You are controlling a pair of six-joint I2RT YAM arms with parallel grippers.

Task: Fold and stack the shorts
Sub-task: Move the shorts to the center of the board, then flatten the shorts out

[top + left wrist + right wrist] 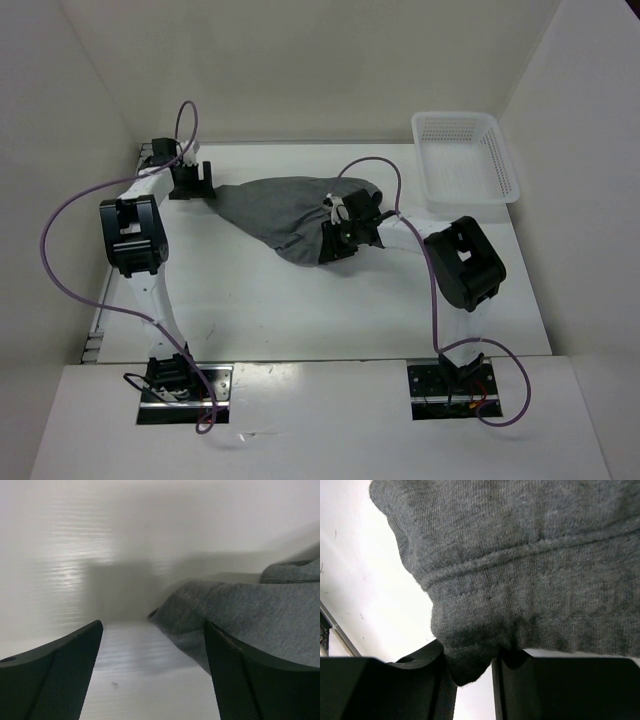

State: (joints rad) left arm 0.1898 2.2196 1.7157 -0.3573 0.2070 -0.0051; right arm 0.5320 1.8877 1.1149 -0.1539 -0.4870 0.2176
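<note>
On the left, the left gripper [195, 183] has its jaws wide apart with nothing between them, just beside the left corner of the shorts [275, 215]. The shorts lie bunched on the far middle of the table [300, 310]. Further right, the right gripper [345, 235] is still closing on a hem of the grey fabric. I judge that the step is taking both ends for a fold. Next, the left jaws need to reach the corner and close.

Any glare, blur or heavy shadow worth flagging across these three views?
Top external: sharp, evenly lit, shorts clearly visible. Left wrist: washed-out glare upper left, soft shadow beyond the shorts, background blurred. Right wrist: knit texture crisp, right end effector nearly black.
</note>
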